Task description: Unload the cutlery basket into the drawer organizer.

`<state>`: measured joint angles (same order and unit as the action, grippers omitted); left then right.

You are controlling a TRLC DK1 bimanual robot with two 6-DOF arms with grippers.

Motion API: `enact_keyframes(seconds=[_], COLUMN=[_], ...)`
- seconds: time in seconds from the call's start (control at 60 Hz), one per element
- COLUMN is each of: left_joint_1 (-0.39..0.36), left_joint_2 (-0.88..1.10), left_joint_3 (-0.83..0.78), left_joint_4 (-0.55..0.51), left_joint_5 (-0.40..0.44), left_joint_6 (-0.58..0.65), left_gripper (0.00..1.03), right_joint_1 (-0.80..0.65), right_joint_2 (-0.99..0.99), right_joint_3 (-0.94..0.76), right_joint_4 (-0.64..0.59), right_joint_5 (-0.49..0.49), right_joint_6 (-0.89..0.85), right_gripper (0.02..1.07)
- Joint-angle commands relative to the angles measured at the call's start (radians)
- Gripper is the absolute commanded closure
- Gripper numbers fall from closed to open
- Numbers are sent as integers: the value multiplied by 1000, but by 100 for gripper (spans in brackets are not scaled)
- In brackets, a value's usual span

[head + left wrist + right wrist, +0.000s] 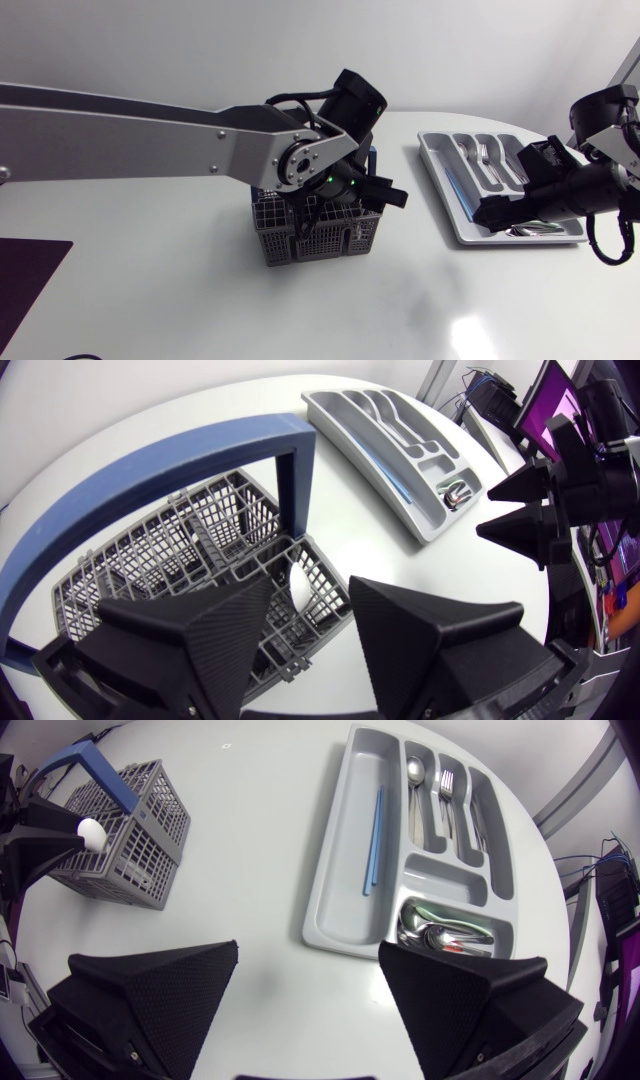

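Broad black wedges of the left gripper (312, 595) stand apart, open, just above the cutlery basket (180, 550). A white rounded thing (297, 586) shows in the gap between them, and I cannot tell whether either finger touches it. The grey mesh basket sits about mid-table, with its blue handle (170, 470) arching over it right beside the left fingers and crowding that side of the opening. Bare white table (200, 290) lies around the basket on every side, with a wide open strip between it and the drawer organizer (340, 870).

The grey organizer lies well to the right, close to the table's curved rim. Its long compartment holds two blue sticks (375, 835). The narrower ones hold a spoon (415, 780) and forks (445, 790), and the cross compartment at its end holds a heap of spoons (450, 932).

The right gripper (310, 960) hangs with its fingers spread wide and nothing between them, over the organizer's spoon end in the head view, partly covering that compartment
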<state>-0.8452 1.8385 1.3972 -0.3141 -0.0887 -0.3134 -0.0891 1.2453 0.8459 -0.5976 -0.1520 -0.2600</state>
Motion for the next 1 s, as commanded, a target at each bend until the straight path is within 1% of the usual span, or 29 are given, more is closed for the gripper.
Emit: enact_keyframes(seconds=[0.0, 0.017, 0.033, 0.05, 0.067, 0.083, 0.167, 0.583, 0.6, 0.633, 0.867, 0.883, 0.9, 0.95, 0.983], left_joint_1=[8, 6, 6, 6, 6, 6, 8, -2, -3, -3, -8, -8, -9, -11, -11], left_joint_2=[21, 21, 21, 21, 21, 21, 21, 39, 42, 44, 59, 59, 59, 59, 59], left_joint_3=[-6, -7, -7, -12, -14, -18, -27, -50, -52, -53, -53, -53, -53, -53, -53], left_joint_4=[9, 10, 12, 18, 20, 26, 33, 44, 44, 44, 44, 44, 44, 47, 50], left_joint_5=[-9, -9, -9, -11, -13, -16, -17, -28, -29, -29, -31, -31, -32, -39, -40], left_joint_6=[16, 16, 16, 16, 16, 16, 17, 20, 20, 20, 20, 20, 20, 17, 20], left_gripper=[49, 52, 52, 60, 62, 68, 75, 75, 79, 80, 81, 81, 85, 99, 100], right_joint_1=[22, 25, 28, 31, 32, 37, 46, 48, 48, 48, 48, 48, 48, 48, 48], right_joint_2=[-7, -9, -9, -9, -9, -9, -9, -15, -15, -15, -21, -23, -23, -23, -23], right_joint_3=[-38, -39, -42, -44, -45, -47, -56, -76, -77, -79, -87, -88, -90, -93, -94], right_joint_4=[12, 15, 18, 21, 22, 22, 30, 42, 44, 44, 47, 47, 47, 48, 48], right_joint_5=[-6, -6, -6, -6, -6, -6, -6, -6, -6, -6, -6, -6, -6, -6, -6], right_joint_6=[39, 42, 45, 47, 48, 51, 59, 59, 59, 59, 59, 59, 59, 57, 57], right_gripper=[6, 6, 6, 6, 6, 6, 6, 6, 6, 6, 6, 7, 7, 7, 7])
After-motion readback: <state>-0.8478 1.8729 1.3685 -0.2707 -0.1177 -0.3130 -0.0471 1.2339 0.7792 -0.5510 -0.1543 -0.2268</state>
